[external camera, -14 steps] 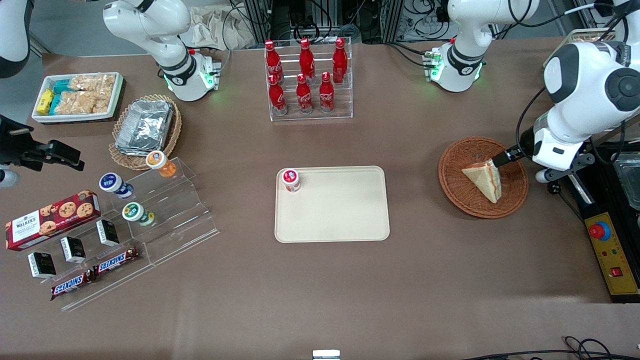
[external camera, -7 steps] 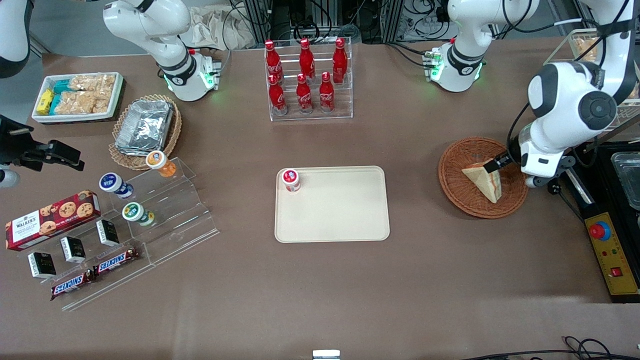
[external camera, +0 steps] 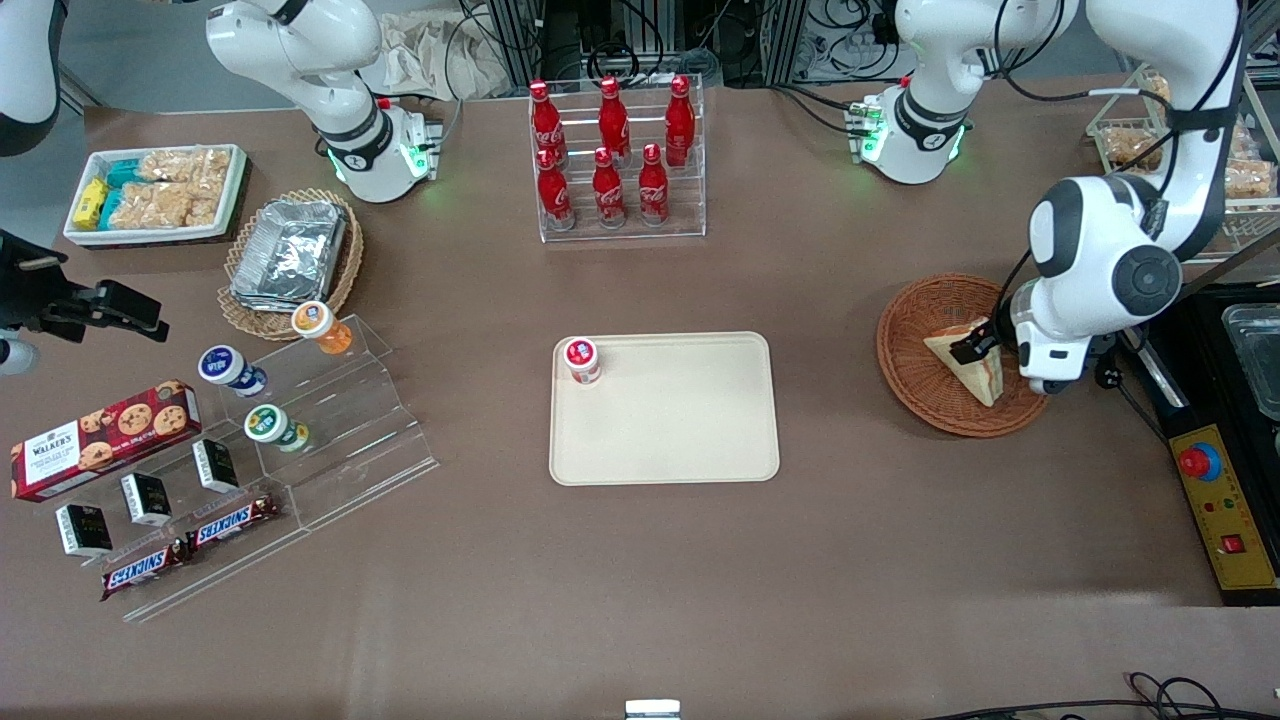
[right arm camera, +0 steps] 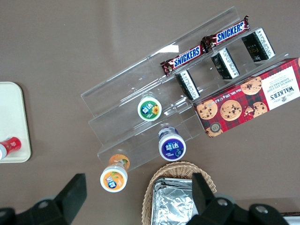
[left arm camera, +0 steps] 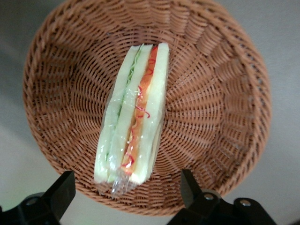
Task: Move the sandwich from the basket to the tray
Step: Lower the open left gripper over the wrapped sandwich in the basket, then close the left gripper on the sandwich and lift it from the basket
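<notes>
The sandwich (left arm camera: 133, 112) lies in the reddish-brown woven basket (left arm camera: 225, 93), wrapped in clear film, its red, orange and green filling stripe facing up toward the wrist camera. In the front view the basket (external camera: 925, 395) sits on the bench (external camera: 860, 560) toward the working arm's end, well apart from the cream tray (external camera: 700, 450), which lies near the middle of the bench.

The left arm's pincer (left arm camera: 126, 197) hangs above the basket with its two fingers (left arm camera: 192, 187) spread apart — one on each side of the sandwich's narrow end, neither touching it as far as the wrist view shows. From the front, the pincer (external camera: 972, 347) shows over the sandwich (external camera: 968, 368), though the arm's body hides much of it there, so how high it stands above the bread cannot be told.

On the tray, a small red-lidded jar (external camera: 582, 360) stands in the corner that is farther from the front camera and toward the parked arm's end. A clear rack of red cola bottles (external camera: 615, 160) stands farther from the camera than the tray — near the bench edge where the arm bases are mounted.
</notes>
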You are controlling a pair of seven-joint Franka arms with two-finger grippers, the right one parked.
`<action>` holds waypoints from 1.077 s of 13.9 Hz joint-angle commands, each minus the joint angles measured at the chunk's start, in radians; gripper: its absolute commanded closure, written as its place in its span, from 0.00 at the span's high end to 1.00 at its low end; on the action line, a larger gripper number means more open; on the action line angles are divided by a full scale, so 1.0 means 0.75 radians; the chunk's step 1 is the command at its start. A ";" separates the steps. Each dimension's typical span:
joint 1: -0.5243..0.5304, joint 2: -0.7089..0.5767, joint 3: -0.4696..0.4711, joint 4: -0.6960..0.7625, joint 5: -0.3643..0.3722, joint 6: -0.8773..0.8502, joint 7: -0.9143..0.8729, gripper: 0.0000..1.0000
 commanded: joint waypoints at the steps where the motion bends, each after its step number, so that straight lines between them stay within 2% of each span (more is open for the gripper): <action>1: 0.004 0.067 0.010 -0.004 -0.002 0.073 -0.048 1.00; 7: 0.002 0.164 0.036 0.003 -0.004 0.143 -0.065 0.99; 9: 0.004 0.170 0.036 0.005 -0.004 0.145 -0.069 0.89; 10: 0.004 0.168 0.038 0.005 -0.004 0.143 -0.073 0.81; 12: 0.002 0.162 0.050 0.011 -0.004 0.139 -0.118 0.44; 13: 0.002 0.160 0.051 0.017 -0.004 0.131 -0.120 0.33; 15: 0.002 0.133 0.051 0.023 -0.002 0.111 -0.140 0.24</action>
